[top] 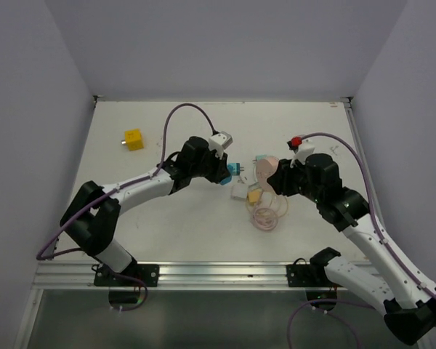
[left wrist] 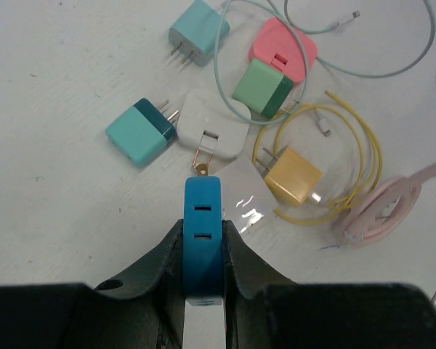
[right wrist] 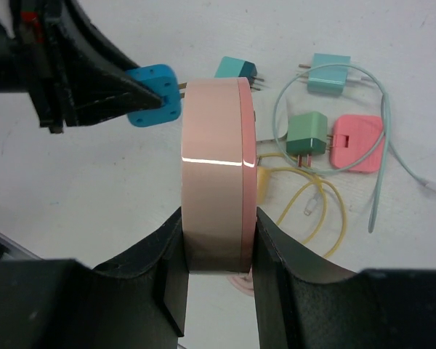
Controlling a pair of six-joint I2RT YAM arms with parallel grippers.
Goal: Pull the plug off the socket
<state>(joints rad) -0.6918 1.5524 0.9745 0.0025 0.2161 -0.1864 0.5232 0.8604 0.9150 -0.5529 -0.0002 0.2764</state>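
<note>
Separation stage of unplugging, both arms raised over the desk [top: 174, 225]. The left gripper [left wrist: 203, 243] is pinching the blue plug [left wrist: 203, 200] by its flat sides, slotted face up. At 3 o'clock from it in the top view, the right gripper [right wrist: 216, 218] is clamped across the rim of the pink round socket [right wrist: 212, 131], which it holds on edge. The plug's metal prongs show bare in the wide space between the two bodies. They therefore are out of the socket. The next move probably calls for the left gripper to let go of the plug over the desk. Below the held pair lie loose items: a teal adapter [left wrist: 139, 131], a white charger [left wrist: 212, 125], a green charger [left wrist: 261, 87], a yellow charger [left wrist: 293, 174] ringed by a yellow cable [left wrist: 378, 153], and a pink coiled cable [left wrist: 381, 211]. Farther off, at 10 o'clock, stands a yellow cube [top: 134, 139], well apart. The desk is matt white, and plain pale walls [top: 218, 43] enclose it on three sides.
</note>
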